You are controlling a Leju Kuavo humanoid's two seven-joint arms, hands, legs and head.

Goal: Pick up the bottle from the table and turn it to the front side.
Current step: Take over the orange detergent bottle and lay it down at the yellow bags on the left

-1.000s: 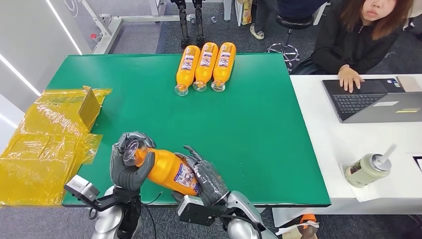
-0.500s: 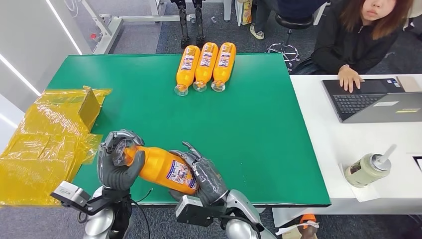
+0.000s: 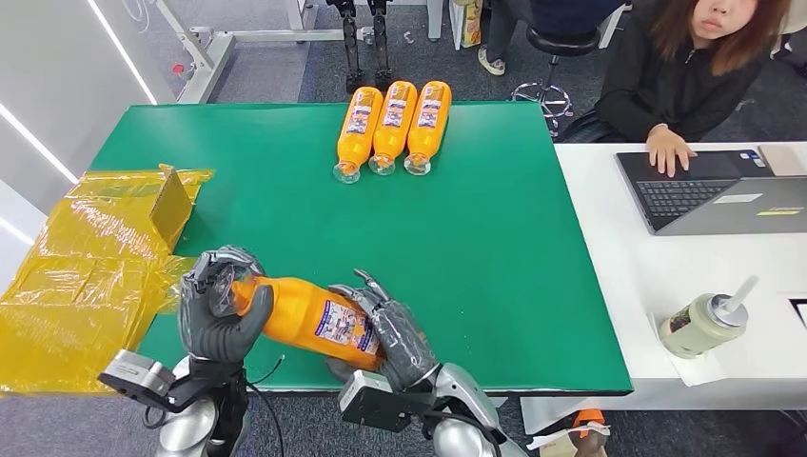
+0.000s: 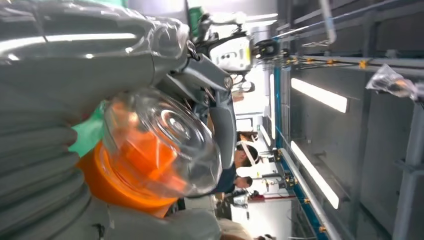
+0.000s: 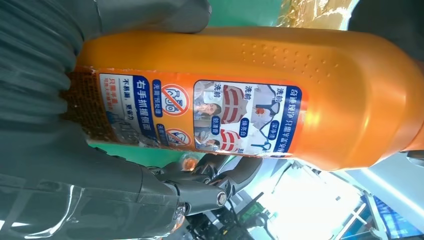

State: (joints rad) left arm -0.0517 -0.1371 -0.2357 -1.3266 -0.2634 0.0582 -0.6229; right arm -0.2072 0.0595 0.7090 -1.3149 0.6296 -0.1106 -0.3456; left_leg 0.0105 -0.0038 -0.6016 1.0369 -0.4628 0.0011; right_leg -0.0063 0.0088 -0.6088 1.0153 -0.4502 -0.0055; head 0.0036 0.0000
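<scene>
The orange bottle (image 3: pixel 309 322) is held off the table at the near-left edge of the green table (image 3: pixel 495 257), lying roughly level with its clear cap toward the left and its base toward the right. The left hand (image 3: pixel 217 309) wraps the neck and cap end; the right hand (image 3: pixel 390 333) cups the body near the base, fingers curled over the label. Pick-up therefore appears done. The turning step seems under way but unfinished: the label facing the right wrist camera carries usage pictograms and fine print, which reads more like a back panel than a front, though this is a judgement. What remains, most likely, is rotation about the long axis until the front faces up, then release. Three further orange bottles (image 3: pixel 392 128) lie side by side at the far edge, caps toward the near side, labels up. Crumpled yellow packaging (image 3: pixel 90 276) sits at the left; a person (image 3: pixel 699 76) works at a laptop (image 3: pixel 714 190) on the white table to the right. Hidden: the far face of the held bottle, the contact between the right palm and the bottle, and the left fingertips behind the cap (image 4: pixel 165 140).
</scene>
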